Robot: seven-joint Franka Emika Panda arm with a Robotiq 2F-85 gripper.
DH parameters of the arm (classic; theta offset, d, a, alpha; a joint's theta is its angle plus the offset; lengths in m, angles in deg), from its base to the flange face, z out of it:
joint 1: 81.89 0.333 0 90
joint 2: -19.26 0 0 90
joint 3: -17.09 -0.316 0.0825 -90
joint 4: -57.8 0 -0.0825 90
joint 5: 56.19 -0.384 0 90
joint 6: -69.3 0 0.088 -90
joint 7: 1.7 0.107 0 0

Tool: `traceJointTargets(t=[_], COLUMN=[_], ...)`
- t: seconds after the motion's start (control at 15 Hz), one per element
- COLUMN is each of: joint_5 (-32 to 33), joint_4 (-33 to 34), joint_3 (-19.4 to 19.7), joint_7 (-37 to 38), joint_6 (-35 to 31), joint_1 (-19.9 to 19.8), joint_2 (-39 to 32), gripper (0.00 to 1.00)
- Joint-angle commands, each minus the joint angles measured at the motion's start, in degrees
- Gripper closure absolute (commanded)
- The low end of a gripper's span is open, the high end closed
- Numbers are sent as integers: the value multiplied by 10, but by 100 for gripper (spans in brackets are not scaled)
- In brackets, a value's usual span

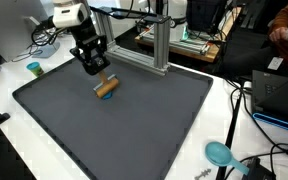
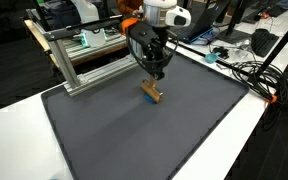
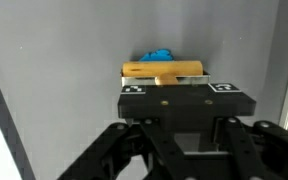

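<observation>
Toward the back of the dark mat [image 1: 134, 130], your gripper [image 1: 101, 78] has fingers clamped on a wooden roller's handle (blue piece [image 3: 156, 55] beyond it); mat edges lie well apart, metal frame [image 1: 160, 45] near behind.

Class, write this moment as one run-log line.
gripper: shut on handle of wooden cylinder | place: over dark grey mat | wrist view: blue piece behind cylinder

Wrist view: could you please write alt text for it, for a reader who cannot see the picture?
The black gripper is shut on a tan wooden piece that lies crosswise at its tips, with a small blue thing showing just beyond it. Under them is a plain dark grey mat.
</observation>
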Motion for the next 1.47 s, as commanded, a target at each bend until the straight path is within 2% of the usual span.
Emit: traceJointTargets(t=[0.0, 0.8, 1.4], joint_5=[-7, -39, -74], joint_4=[12, 25, 57], joint_3=[-10, -26, -35], joint_7=[-19, -42, -69], joint_6=[-16, -14, 14], joint_1=[-5, -13, -21], joint_2=[-31, -55, -78], gripper=[77, 77, 77])
